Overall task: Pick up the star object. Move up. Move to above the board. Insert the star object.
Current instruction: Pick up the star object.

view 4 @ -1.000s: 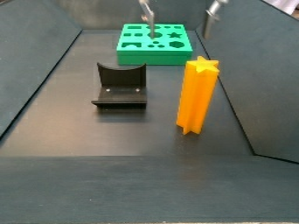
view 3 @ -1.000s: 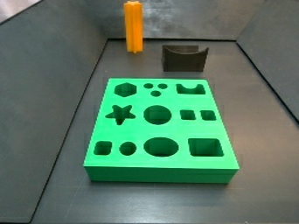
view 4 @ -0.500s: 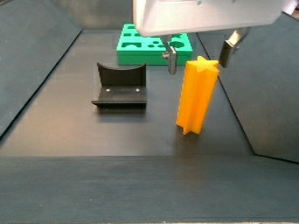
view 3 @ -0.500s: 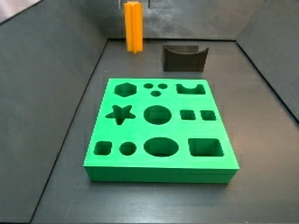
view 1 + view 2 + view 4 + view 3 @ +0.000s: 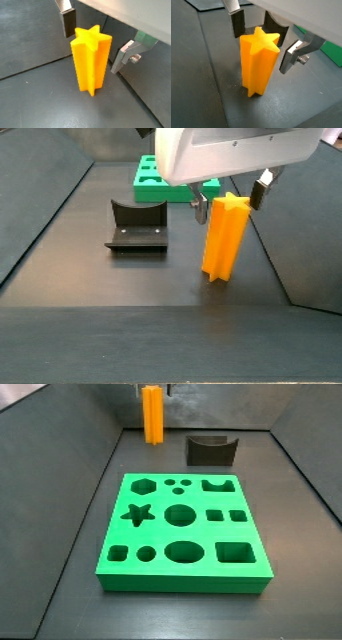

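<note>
In both wrist views the gripper [image 5: 100, 37] [image 5: 264, 39] hangs spread wide around the top of the upright orange star peg [image 5: 91, 60] [image 5: 258, 62], its fingers apart from it. A side view shows the green board [image 5: 183, 531] mid-frame, peg [image 5: 152, 413] at upper left beside the dark fixture [image 5: 210, 449].

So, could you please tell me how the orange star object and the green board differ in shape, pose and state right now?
The star object is a tall, slender orange prism standing upright; the board is a flat, wide green block lying on the floor. The star object has ridged solid sides, while the board is pierced by many cut-out holes. The gripper brackets the star object's top, open; the board sits apart with nothing near it. Both rest on the dark floor.
</note>
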### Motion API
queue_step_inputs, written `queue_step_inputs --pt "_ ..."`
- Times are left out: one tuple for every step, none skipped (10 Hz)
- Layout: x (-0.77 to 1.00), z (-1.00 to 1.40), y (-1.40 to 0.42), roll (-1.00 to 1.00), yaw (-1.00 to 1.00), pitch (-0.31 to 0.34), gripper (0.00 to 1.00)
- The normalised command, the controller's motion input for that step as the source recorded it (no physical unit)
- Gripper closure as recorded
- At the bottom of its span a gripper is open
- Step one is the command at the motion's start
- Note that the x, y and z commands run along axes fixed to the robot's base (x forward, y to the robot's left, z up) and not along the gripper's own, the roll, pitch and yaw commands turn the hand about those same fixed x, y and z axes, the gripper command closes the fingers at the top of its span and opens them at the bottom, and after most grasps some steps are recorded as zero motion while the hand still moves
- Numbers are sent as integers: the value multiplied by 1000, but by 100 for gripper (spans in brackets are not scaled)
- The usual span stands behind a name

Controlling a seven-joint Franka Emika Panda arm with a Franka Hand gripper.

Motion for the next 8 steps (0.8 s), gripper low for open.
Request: queue_step_inputs --pt "0 -117 -49 0 306 -23 0" --pt "0 -140 -14 -10 343 -37 0" --pt "-29 -191 0 -34 383 -61 0" --pt "0 -131 0 -17 246 -17 0" --pt "0 -117 -43 0 149 0 0" --pt "66 -109 -86 0 109 0 0" --pt "43 -137 -34 0 97 0 0" --pt "37 -131 -17 0 106 0 0"
